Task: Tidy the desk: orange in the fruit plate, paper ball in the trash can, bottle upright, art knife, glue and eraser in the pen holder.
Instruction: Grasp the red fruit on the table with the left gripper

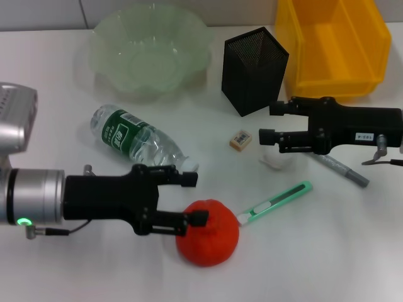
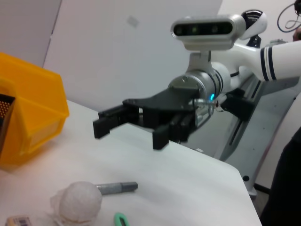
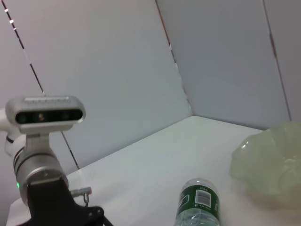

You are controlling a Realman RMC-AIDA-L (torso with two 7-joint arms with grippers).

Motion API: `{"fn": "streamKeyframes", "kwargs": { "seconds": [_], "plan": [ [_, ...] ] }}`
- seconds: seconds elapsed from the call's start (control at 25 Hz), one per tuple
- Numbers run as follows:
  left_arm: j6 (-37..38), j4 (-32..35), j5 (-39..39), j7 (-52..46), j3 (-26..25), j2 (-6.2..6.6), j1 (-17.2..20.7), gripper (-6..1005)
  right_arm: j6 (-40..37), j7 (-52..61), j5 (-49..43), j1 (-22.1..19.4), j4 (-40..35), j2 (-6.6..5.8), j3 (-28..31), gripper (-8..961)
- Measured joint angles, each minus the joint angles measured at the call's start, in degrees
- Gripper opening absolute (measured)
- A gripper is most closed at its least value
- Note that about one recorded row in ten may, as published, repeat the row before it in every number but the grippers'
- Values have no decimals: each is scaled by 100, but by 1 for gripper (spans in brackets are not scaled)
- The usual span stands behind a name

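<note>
A white desk (image 1: 352, 264) has bare space along its near edge. The left gripper (image 1: 192, 200) reaches in level, jaws open above and short of the orange (image 1: 211, 236). The right gripper (image 1: 269, 123) hovers open over the paper ball (image 1: 276, 160). The bottle (image 1: 135, 139) lies flat beside the eraser (image 1: 240, 139) and art knife (image 1: 277, 201).

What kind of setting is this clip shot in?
Probably a robot lab staged as a desk: a plain white table against bare wall panels, with a mesh pen holder, a yellow bin and a pale green fruit plate.
</note>
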Motion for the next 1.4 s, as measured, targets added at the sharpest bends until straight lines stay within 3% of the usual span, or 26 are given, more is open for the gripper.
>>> {"fn": "streamKeyframes", "kwargs": {
  "seconds": [0.16, 0.24, 0.48, 1.16, 1.24, 1.4],
  "plan": [
    [-136, -28, 10, 224, 150, -105, 48, 779, -16, 2, 0, -13, -15, -20, 23, 831],
    [-338, -49, 152, 381, 178, -244, 49, 778, 2, 3, -8, -3, -14, -27, 23, 831],
    [-791, -53, 560, 493, 181, -462, 4, 776, 17, 6, -8, 9, 29, -69, 29, 831],
    [-1188, -39, 601, 946, 181, -472, 108, 770, 31, 65, -3, -21, 32, -31, 100, 831],
    [-1187, -40, 601, 948, 176, -470, 108, 555, 29, 66, -3, -19, 34, -29, 100, 831],
    [-1176, -39, 601, 948, 157, -465, 113, 418, 26, 67, -3, -15, 34, -28, 100, 831]
  ]
}}
